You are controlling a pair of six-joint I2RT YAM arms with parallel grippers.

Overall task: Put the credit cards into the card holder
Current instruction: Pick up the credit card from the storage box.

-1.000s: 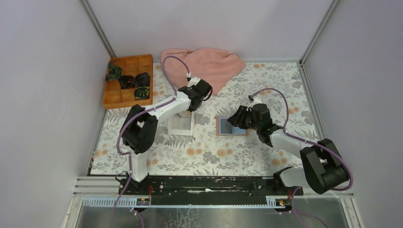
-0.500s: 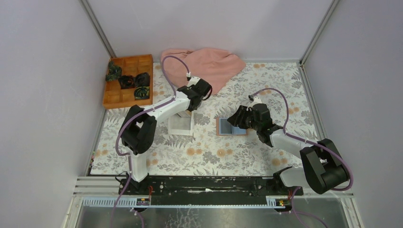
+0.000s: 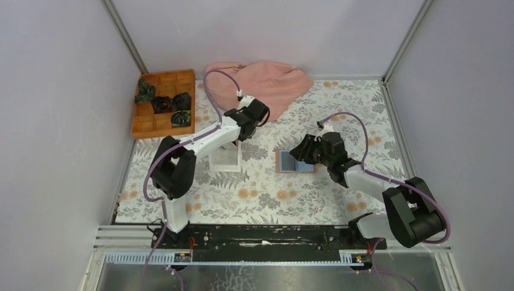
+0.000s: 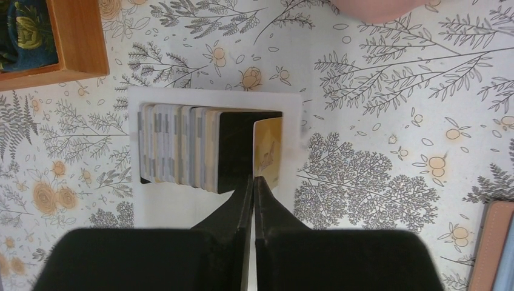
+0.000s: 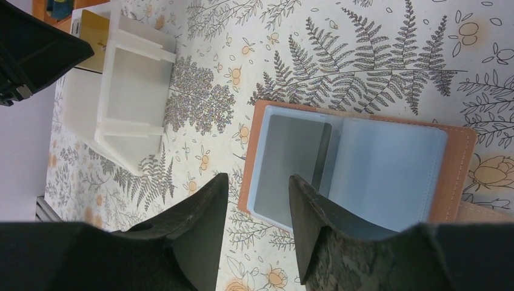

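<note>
The left claw (image 4: 253,182) is clenched on the gold card (image 4: 268,151) at the stack's (image 4: 182,145) right end, apparently to lift it out, while the card holder (image 5: 394,173) lies open under the spread right claw (image 5: 254,182), ready to receive it.

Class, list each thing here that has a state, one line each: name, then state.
card holder: lying open, a grey window pocket inside.
left gripper: shut on the gold card.
right gripper: open, over the card holder.
other cards: standing in a row in the white tray.
pink cloth: crumpled.
</note>
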